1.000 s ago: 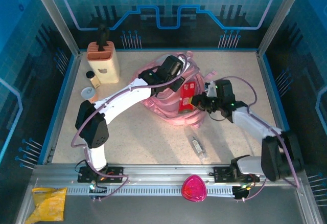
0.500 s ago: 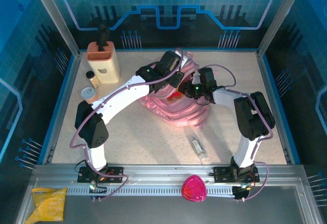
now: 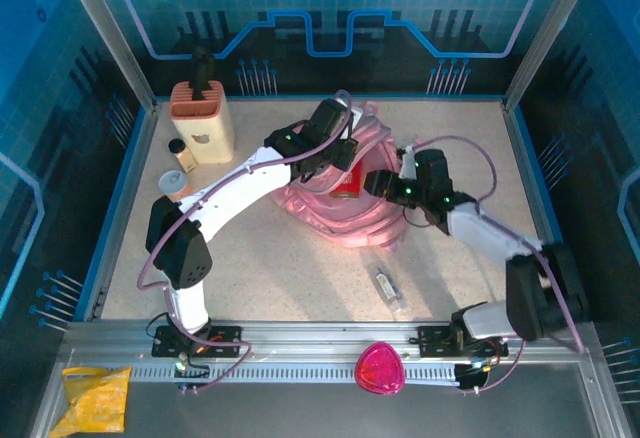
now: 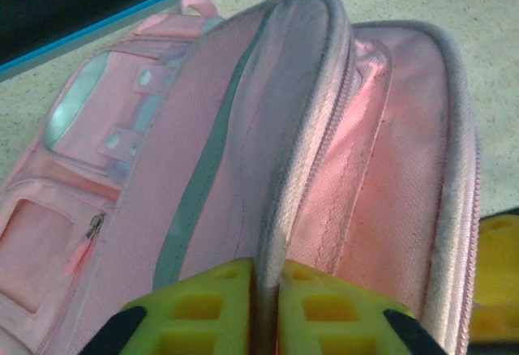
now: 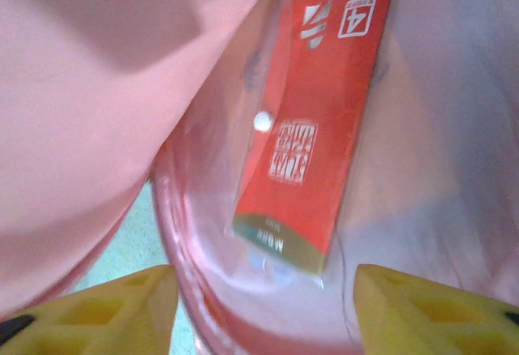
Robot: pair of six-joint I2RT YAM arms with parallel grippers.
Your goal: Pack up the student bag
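Right wrist: flat red pkt in soft woven student bag.

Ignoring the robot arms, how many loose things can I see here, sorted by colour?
Pink: 2 (student bag, magenta rounded object)
Red: 1 (packet inside the bag)
Yellow: 1 (pouch)
Clear: 1 (small bottle)
Tan or orange: 3 (holder, small jar, round disc)
Total: 8

The student bag is coloured pink, the packet red with white print, the surface speckled beige.
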